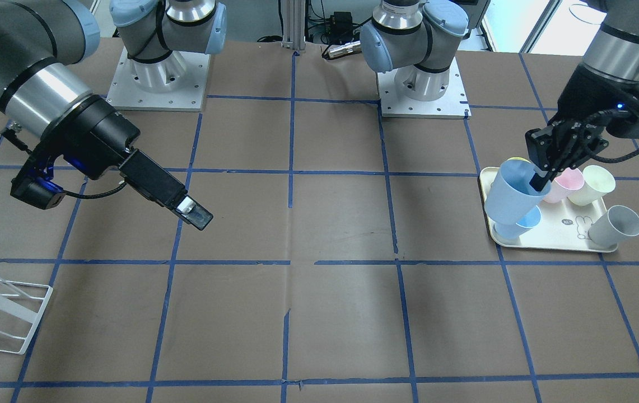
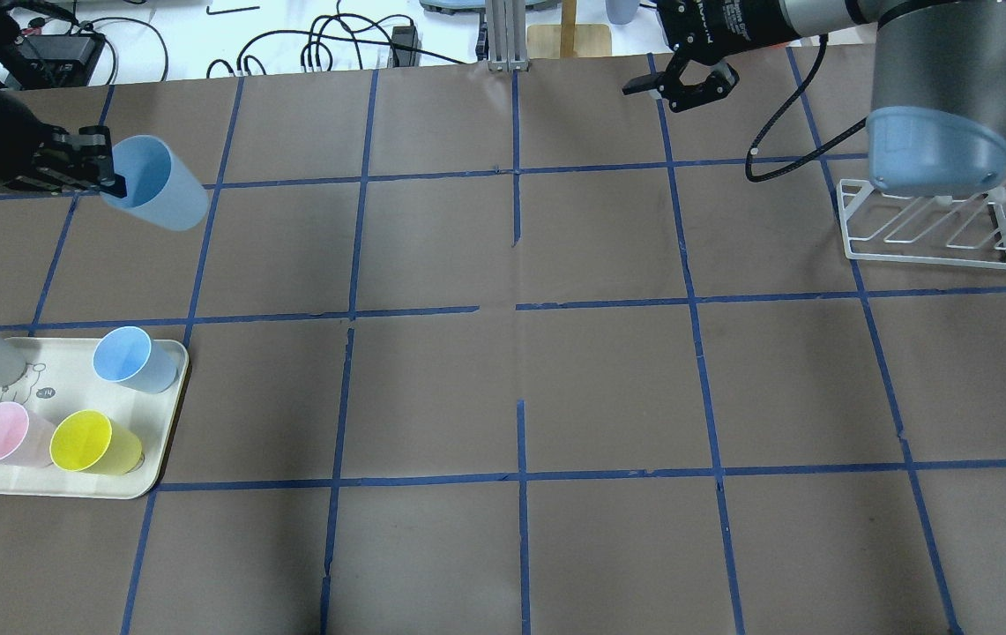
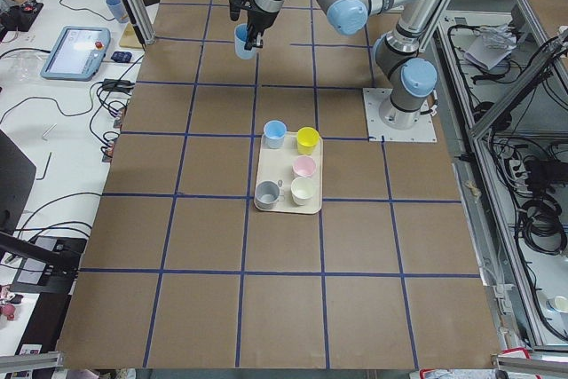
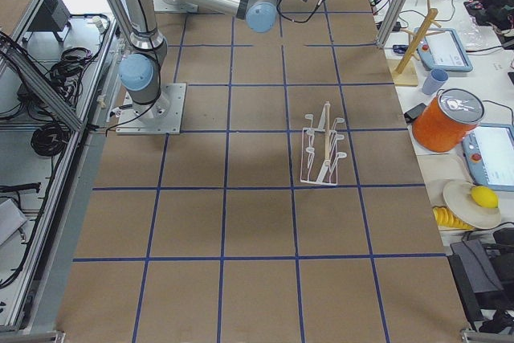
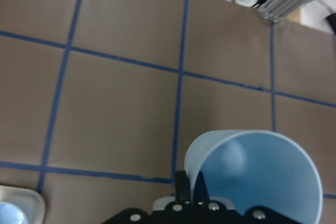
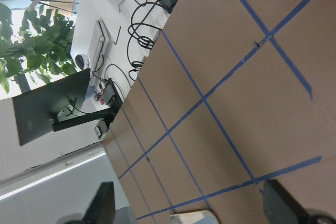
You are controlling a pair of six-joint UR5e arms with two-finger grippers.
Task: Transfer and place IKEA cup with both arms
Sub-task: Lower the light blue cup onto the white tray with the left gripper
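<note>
Overhead exterior: left gripper (image 2: 113,182) pinches IKEA cup (image 2: 159,196) by its rim, aloft beyond the tray (image 2: 160,439).
Right gripper (image 2: 683,90) spread, far from tray, likely ready to receive.

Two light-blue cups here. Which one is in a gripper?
The IKEA cup, clamped at its rim by the left gripper, off the tray. The other blue cup stands on the tray.
</note>
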